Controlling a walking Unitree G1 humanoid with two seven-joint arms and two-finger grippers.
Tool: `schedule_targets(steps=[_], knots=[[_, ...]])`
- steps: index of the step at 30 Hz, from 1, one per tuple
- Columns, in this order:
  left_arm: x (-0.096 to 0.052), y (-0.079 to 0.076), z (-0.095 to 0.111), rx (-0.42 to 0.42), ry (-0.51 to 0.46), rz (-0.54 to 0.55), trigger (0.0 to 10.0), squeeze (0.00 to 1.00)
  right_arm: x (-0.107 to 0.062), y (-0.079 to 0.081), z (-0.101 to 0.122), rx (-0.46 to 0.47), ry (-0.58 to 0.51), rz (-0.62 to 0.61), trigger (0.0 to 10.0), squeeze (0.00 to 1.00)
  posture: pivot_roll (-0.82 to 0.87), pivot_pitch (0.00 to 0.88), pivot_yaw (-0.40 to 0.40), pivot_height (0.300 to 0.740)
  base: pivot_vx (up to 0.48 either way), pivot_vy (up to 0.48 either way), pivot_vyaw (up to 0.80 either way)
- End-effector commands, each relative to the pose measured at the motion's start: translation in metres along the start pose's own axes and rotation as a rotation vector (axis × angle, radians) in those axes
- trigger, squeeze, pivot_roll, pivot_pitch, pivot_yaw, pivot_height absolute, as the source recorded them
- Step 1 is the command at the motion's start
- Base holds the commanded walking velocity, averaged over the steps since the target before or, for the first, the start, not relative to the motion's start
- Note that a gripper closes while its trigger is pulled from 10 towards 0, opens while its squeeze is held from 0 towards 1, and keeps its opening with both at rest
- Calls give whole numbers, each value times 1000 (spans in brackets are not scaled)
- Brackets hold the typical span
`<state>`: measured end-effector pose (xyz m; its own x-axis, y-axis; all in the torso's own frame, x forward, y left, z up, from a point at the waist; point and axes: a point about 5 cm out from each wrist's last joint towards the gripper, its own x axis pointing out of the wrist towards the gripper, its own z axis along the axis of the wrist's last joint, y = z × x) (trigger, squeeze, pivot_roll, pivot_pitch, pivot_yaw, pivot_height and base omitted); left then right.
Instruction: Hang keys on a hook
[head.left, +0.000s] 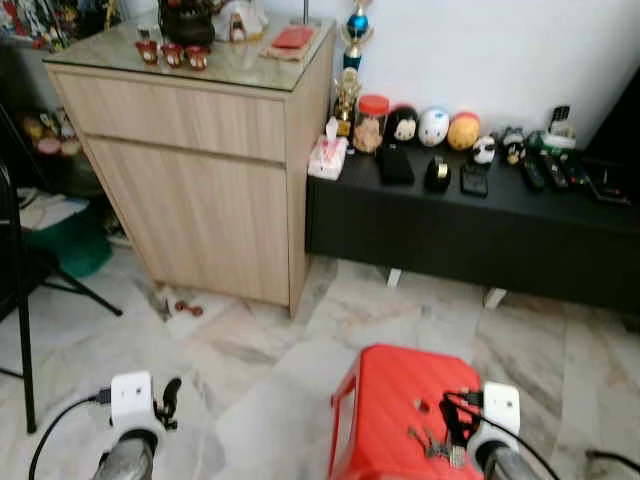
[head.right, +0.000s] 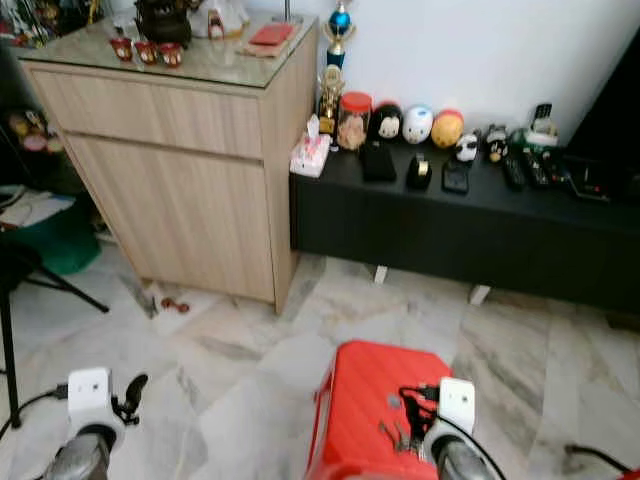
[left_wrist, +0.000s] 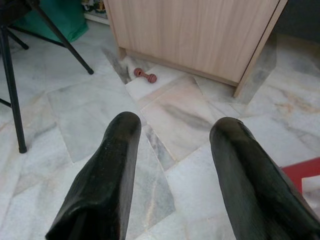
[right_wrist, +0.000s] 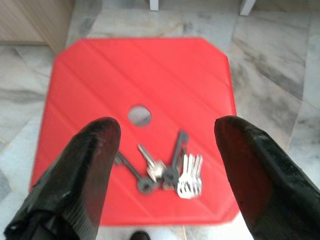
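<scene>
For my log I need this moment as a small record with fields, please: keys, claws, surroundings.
keys: a bunch lying flat on the red stool, near its centre hole
right claw: open, above the keys, not touching them
left claw: open, over the marble floor, holding nothing
surroundings: wooden cabinet and low black bench ahead
hook: none seen

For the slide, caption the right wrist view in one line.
Open right gripper poised above a bunch of keys lying on a red stool over marble floor.
</scene>
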<state>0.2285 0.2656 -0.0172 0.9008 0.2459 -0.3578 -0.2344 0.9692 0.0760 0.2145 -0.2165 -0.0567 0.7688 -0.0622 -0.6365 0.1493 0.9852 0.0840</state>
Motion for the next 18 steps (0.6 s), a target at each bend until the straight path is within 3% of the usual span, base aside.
schedule_targets(steps=[1, 18], knots=[[-2, 0, -6, -13, 39, -3, 10000, 0, -4, -5, -10, 3, 42, -10, 10000, 0, 105, 0, -64, 618, 0, 0, 0], [-1, 0, -7, -14, 46, -4, 10000, 0, -4, -6, -12, 5, 47, -9, 10000, 0, 105, 0, -64, 521, 0, 0, 0]])
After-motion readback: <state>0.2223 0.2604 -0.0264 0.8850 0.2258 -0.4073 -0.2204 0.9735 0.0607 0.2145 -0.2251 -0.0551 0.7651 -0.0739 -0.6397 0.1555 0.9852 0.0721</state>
